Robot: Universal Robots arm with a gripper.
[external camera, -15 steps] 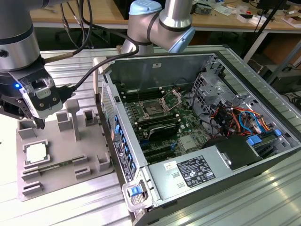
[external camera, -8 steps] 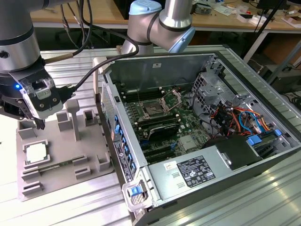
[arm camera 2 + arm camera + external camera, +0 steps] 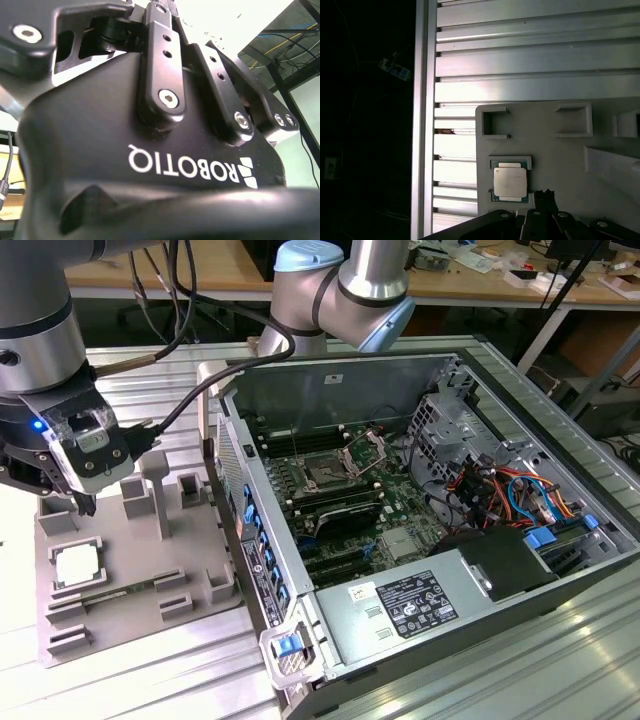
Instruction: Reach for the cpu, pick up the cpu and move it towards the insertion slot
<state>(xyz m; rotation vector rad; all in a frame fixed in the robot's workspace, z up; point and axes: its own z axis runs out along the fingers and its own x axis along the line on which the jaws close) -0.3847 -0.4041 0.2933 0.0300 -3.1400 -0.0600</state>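
Observation:
The cpu [image 3: 78, 562] lies flat in a square pocket of the grey moulded tray [image 3: 140, 570] at the exterior view's left, silvery top up. My gripper [image 3: 86, 505] hangs a little above the tray just beyond the cpu, shut, empty and not touching it. In the first wrist view the cpu [image 3: 510, 182] sits in its pocket beside my gripper [image 3: 543, 194], whose tips are together. The gripper's black housing [image 3: 150, 150] appears in the second wrist view. The insertion slot [image 3: 325, 475], its silver frame hinged up, sits on the green board inside the open computer case [image 3: 480, 570].
Upright posts [image 3: 157, 490] and empty pockets rise from the tray close to my gripper. The case's side wall [image 3: 240, 510] stands between the tray and the board. Cables [image 3: 500, 490] fill the case's right side. The ribbed metal table [image 3: 535, 60] ends at an edge.

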